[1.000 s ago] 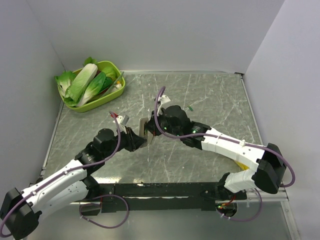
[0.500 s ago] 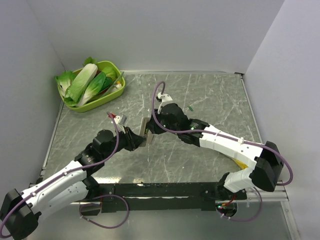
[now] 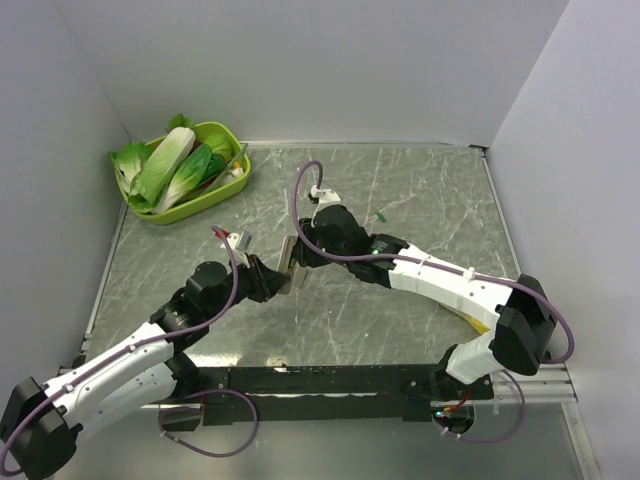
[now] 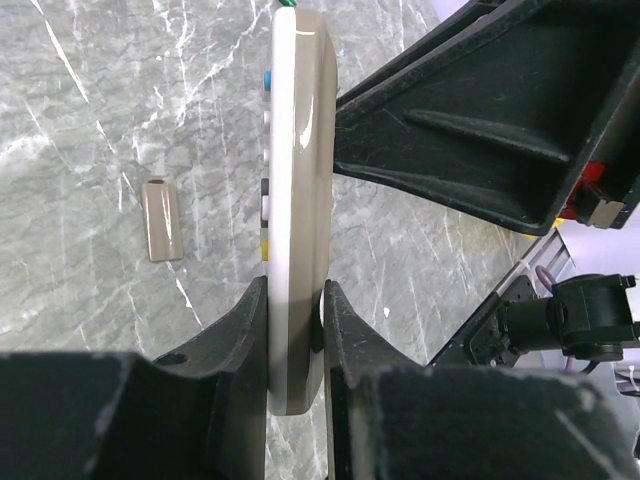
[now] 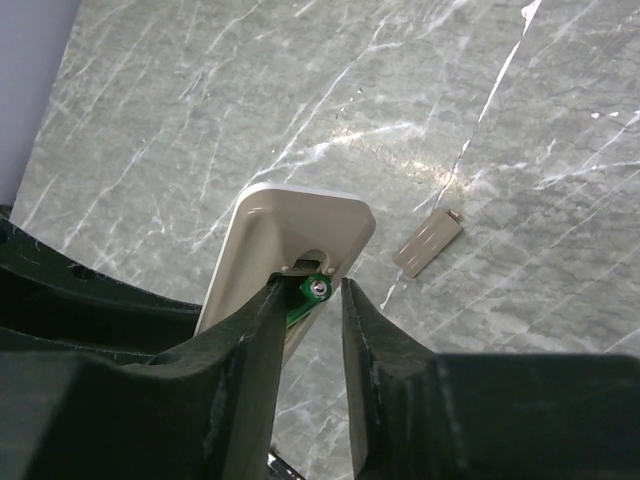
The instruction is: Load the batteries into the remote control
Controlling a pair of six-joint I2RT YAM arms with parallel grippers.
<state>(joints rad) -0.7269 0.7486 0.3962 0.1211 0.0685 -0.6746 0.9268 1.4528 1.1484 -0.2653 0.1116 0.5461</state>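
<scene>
My left gripper (image 4: 293,292) is shut on the lower end of the remote control (image 4: 298,150), holding it edge-up above the table; its buttons face left in the left wrist view. In the top view the remote (image 3: 291,262) sits between both grippers at mid-table. My right gripper (image 5: 313,288) is at the remote's grey back (image 5: 290,225), jaws apart. A green battery (image 5: 303,303) lies in the open compartment, against the left finger, with a gap to the right finger. A second battery (image 3: 383,216) lies on the table behind the right arm.
The small tan battery cover (image 5: 428,243) lies flat on the marble beside the remote, also seen in the left wrist view (image 4: 163,220). A green tray (image 3: 236,184) of leafy vegetables stands at the back left. White walls close in the table on three sides.
My right gripper's jaws have opened off the green battery, which stays in the remote's compartment. The right wrist shifted slightly left and back. The left gripper still holds the remote.
</scene>
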